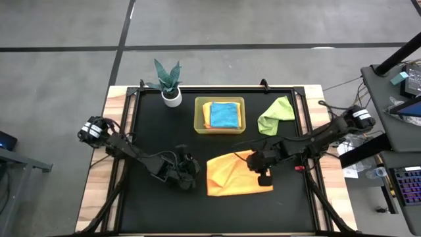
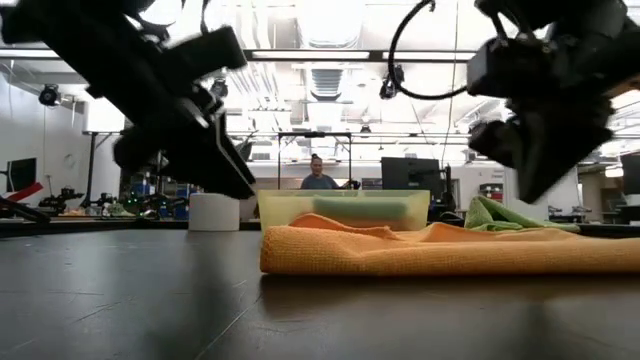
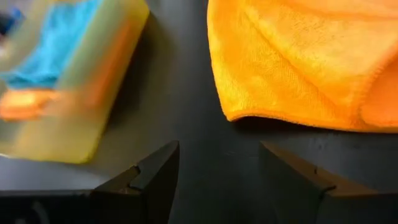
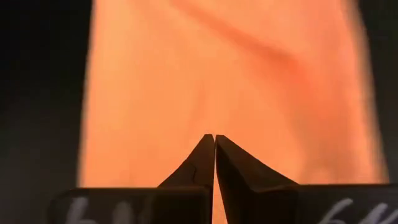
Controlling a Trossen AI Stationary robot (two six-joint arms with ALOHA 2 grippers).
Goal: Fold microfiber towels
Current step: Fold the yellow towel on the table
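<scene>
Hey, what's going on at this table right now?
Two robot arms are folding towels. An orange towel lies on the black table, partly folded. The right gripper, jaws shut, hovers over its right part; the left gripper, jaws open, waits just left of it. A blue towel is in the bin; a green one lies beside it.

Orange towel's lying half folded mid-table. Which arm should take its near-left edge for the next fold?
Left, probably. The left gripper is open just off the orange towel, facing its edge. The right gripper is shut, over the towel's right end.
</scene>
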